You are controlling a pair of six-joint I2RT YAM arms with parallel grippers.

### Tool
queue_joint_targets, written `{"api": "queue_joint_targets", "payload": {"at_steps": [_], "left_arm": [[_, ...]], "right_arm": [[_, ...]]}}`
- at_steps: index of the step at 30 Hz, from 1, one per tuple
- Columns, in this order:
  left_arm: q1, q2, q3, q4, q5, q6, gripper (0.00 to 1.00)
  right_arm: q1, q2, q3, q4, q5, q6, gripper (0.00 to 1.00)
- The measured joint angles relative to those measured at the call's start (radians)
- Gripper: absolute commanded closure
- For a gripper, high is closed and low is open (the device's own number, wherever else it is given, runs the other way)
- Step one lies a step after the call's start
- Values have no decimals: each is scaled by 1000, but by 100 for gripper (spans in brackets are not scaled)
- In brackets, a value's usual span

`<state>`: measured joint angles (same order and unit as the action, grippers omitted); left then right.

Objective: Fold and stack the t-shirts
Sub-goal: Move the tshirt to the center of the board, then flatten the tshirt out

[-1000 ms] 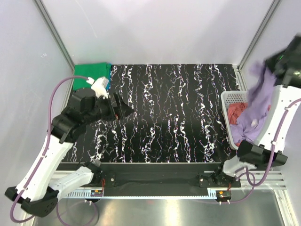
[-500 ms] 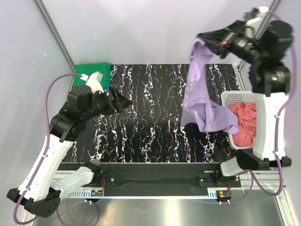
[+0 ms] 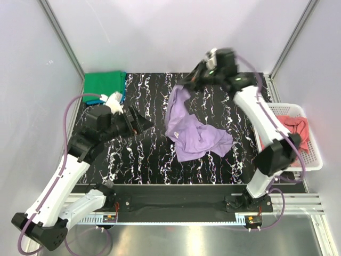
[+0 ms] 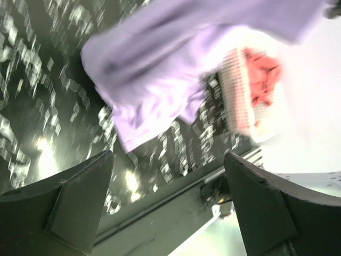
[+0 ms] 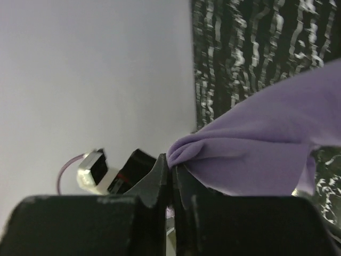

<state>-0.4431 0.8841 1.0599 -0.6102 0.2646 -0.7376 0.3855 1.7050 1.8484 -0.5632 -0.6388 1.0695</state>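
Observation:
My right gripper (image 3: 186, 84) is shut on a corner of the light purple t-shirt (image 3: 196, 133), pinched between its fingers in the right wrist view (image 5: 250, 154). The shirt hangs from it, with its lower part crumpled on the middle of the black marbled table (image 3: 160, 154). It also shows in the left wrist view (image 4: 160, 80). My left gripper (image 3: 145, 124) is open and empty, left of the shirt and above the table. A folded bright green t-shirt (image 3: 104, 82) lies at the far left corner. A salmon pink t-shirt (image 3: 295, 128) lies in the white basket (image 3: 314, 160). The blue t-shirt shows as a strip under the green one.
The white lattice basket stands at the right edge of the table, also in the left wrist view (image 4: 240, 101). Metal frame posts (image 3: 64, 37) and pale walls close in the back and sides. The table's near edge has a black rail (image 3: 176, 200).
My right gripper has swung from the basket, over the far right, to the table's far middle, carrying the purple shirt; its lower part now rests on the table. My left gripper moved slightly.

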Motion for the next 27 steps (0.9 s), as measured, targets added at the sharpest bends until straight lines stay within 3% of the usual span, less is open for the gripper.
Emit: {"api": "queue_joint_targets", "payload": {"at_steps": [4,5,9,12,14,17,20,23,27], "left_arm": [[0,-26,-120,-25,-16,-29,10],[0,-27,-144,-33,-21,-34,11],[0,0,-193,-47,-30,-53,19],[-14,59,-194,-9,-30,-77,23],[-43,117,-194,33,-29,-92,24],[-127,237,-190,114,-40,-122,30],[-215,360,-191,215,-45,-174,41],[-279,462,-224,393,-56,-250,44],[-315,609,-254,593,-73,-354,48]], "right_arm": [[62,194,-10,4,39,-28,65],[73,274,51,-19,47,-51,46],[100,609,511,-261,145,-191,37],[89,639,625,-443,238,-274,37],[56,527,497,-493,286,-303,39],[-53,238,121,-473,334,-303,43],[-209,-35,-180,-487,394,-288,44],[-256,-197,-342,-492,431,-294,44],[-223,-265,-470,-498,427,-319,45]]}}
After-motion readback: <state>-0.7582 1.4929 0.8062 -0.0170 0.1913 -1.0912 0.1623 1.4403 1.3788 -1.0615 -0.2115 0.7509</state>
